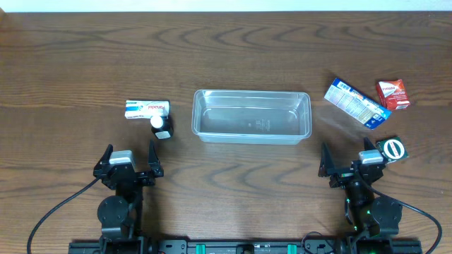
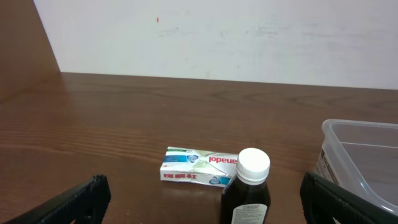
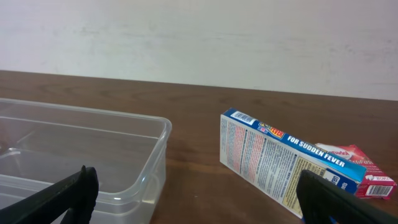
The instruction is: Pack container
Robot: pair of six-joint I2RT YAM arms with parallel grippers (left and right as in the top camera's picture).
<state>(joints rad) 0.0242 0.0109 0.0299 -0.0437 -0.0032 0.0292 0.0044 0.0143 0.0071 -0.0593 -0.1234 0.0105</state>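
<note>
Panadol on white box (image 2: 199, 167); FOR SUDDEN FEVER on blue box (image 3: 283, 168); left fingers (image 2: 68, 202), right fingers (image 3: 59, 196) wide apart, empty.

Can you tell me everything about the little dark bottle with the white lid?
It's a small dark bottle with a white ridged cap on top and a label with tiny writing I can't read. It looks like dark glass or plastic. It stands upright on the wooden table, just in front of the white box, maybe touching it, and left of the clear container. Nothing holds it.
</note>
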